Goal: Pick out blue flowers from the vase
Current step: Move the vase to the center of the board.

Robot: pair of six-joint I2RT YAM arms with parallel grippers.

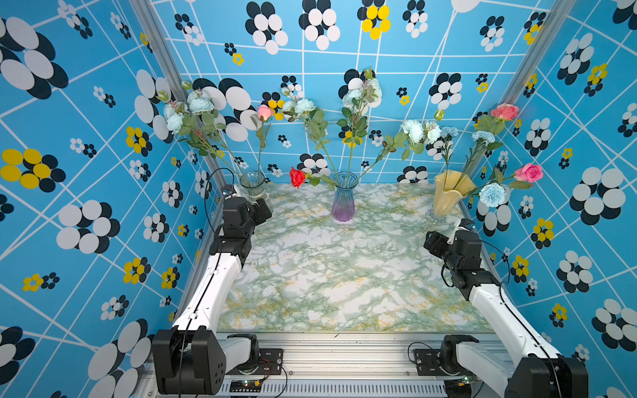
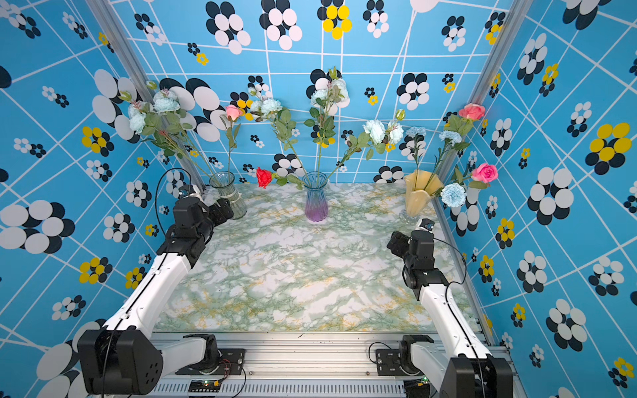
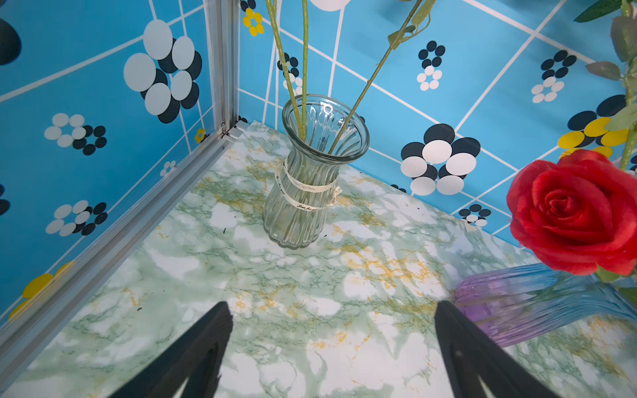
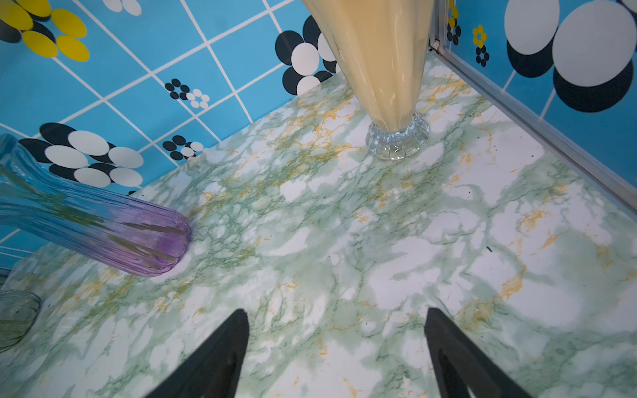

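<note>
**Desk:** Where are you?

**Me:** Both arms well above the table (image 1: 344,275). My left gripper (image 3: 332,305) is spread wide with nothing in it, and so is the right gripper (image 4: 337,312).

**Desk:** And the blue flowers (image 1: 193,106)?

**Me:** All in vases. The clear vase (image 3: 300,206) is just ahead of the left gripper and the yellow vase (image 4: 382,69) ahead of the right. The middle vase (image 1: 343,203) stands farther off between them. The blooms sit high above both grippers.

**Desk:** How do they lie?

**Me:** Long axis runs from vase mouth to head, heads up and fanned outward.

**Desk:** Your plan?

**Me:** I'd pinch a stem (image 3: 304,69) just above the rim, jaws square across it. Then I'd draw along its own line so the vase doesn't tip. From the wrist I can't tell which stem is blue, so I'd rule out the pink rose (image 1: 264,112) first.
</note>
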